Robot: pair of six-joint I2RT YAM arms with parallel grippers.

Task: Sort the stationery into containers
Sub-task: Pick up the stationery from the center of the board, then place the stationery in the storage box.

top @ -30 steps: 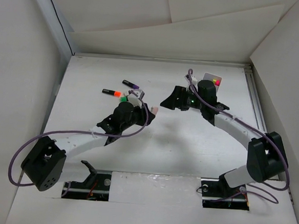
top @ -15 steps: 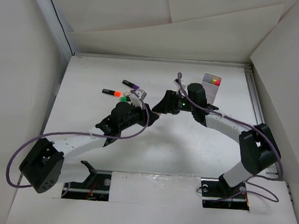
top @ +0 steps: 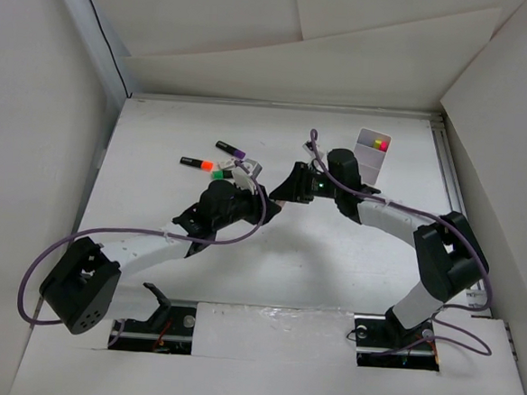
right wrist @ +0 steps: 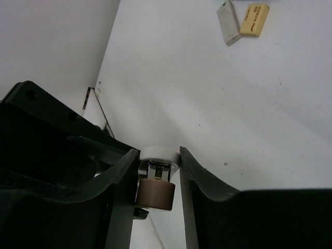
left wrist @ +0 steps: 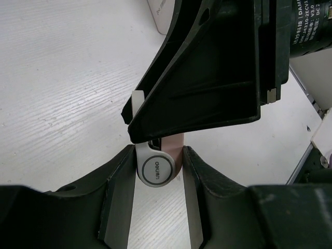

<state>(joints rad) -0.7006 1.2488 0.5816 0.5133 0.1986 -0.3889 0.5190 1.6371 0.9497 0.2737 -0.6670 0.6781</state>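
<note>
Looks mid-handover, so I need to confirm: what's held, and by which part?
The white-and-brown piece: the left gripper clamps its white round end; the right gripper straddles its brown end, jaws' grip unconfirmed.

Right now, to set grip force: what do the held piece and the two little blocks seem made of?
Held piece: smooth moulded plastic, white ring with tan part, faint sheen. Grey block and yellow block: matte, probably rubber erasers; too small for certainty.

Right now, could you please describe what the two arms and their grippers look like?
The left arm and right arm have white link segments joined by bulky black joint housings. A purple cable loops loosely along each. The right arm carries a small green light near its wrist. The left gripper and right gripper have black, curved fingers with paler inner faces.
</note>
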